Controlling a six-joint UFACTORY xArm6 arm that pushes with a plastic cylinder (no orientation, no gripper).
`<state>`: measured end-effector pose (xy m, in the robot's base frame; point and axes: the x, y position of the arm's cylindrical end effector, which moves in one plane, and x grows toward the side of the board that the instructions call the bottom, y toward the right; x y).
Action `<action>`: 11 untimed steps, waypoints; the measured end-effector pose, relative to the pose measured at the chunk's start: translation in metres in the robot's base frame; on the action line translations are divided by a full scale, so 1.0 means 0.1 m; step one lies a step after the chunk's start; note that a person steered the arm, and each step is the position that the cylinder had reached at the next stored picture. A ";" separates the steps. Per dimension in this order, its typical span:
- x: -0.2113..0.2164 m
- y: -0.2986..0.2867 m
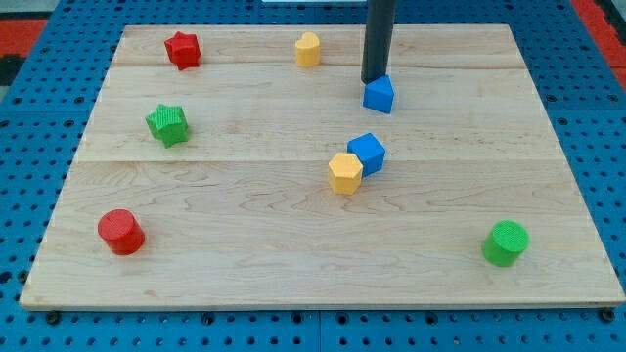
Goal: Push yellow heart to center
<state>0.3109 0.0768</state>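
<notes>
The yellow heart [308, 49] lies near the view's top edge of the wooden board [245, 254], a little left of the middle. My tip [373, 80] stands to the heart's right and slightly lower. It touches the top left of a blue block with a pointed top [380, 95]. Near the board's middle a yellow hexagon [344, 172] sits against a blue cube-like block [367, 153].
A red star [182, 49] lies at the top left. A green star [168, 124] lies at the left. A red cylinder [121, 232] is at the bottom left. A green cylinder [506, 242] is at the bottom right. Blue pegboard surrounds the board.
</notes>
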 end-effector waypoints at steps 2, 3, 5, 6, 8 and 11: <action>0.38 -0.02; -0.05 0.01; -1.02 -0.28; -1.16 -0.92; -0.87 -0.93; -0.33 -0.93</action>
<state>0.2779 -0.0158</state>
